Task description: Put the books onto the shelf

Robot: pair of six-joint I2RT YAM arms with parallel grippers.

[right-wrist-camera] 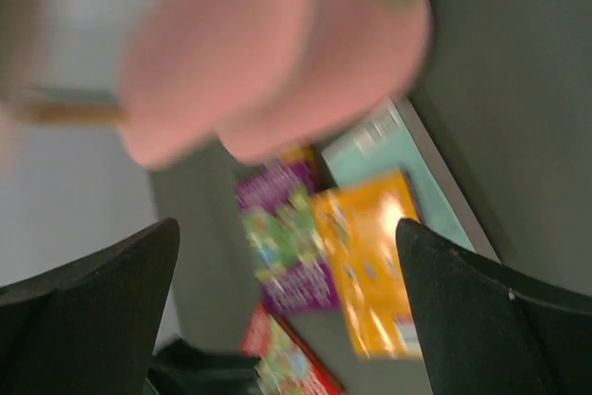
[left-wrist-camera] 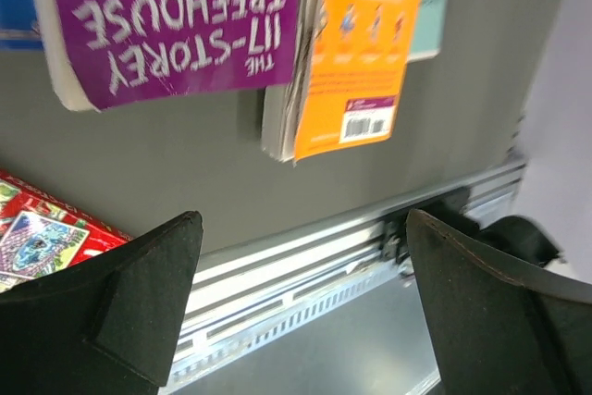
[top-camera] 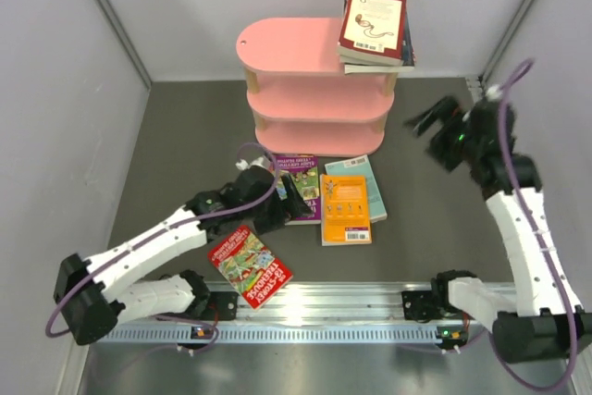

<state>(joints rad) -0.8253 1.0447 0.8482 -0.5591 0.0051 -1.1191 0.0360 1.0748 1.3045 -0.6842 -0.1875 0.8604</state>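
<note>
**A:** Top view first. Where are the books?

**B:** A small stack of paperbacks [top-camera: 373, 25], maroon-and-cream cover uppermost, lies on the pink three-tier shelf with pale wood edges [top-camera: 296, 48], at the three o'clock end of its top board. Four more lie flat on the dark grey mat [top-camera: 176, 154] at six o'clock from the shelf. They are a purple-green Treehouse paperback [top-camera: 303, 178], an orange paperback [top-camera: 346, 210] just beside it, a light teal paperback [top-camera: 372, 176] partly under the orange one, and a red cartoon paperback [top-camera: 250, 267] at seven o'clock, near the silver rail [top-camera: 351, 298].

**A:** And the arms?

**B:** The left gripper [top-camera: 292, 201] is at the purple book's seven o'clock corner; I cannot tell whether it touches. The right gripper [top-camera: 427, 122] is at three o'clock from the shelf, well apart from the floor books.

**A:** Left wrist view?

**B:** The left gripper [left-wrist-camera: 305, 307] has its black fingers [left-wrist-camera: 139, 312] spread wide, nothing between them. The purple book [left-wrist-camera: 176, 25] and orange book [left-wrist-camera: 361, 43] are at twelve o'clock, the red one [left-wrist-camera: 37, 228] at nine.

**A:** Right wrist view?

**B:** It is blurred. The right gripper [right-wrist-camera: 287, 316] is also spread and empty. The shelf [right-wrist-camera: 277, 53] is at twelve, with the purple [right-wrist-camera: 287, 247], orange [right-wrist-camera: 370, 265] and teal [right-wrist-camera: 398, 154] books below it.
</note>
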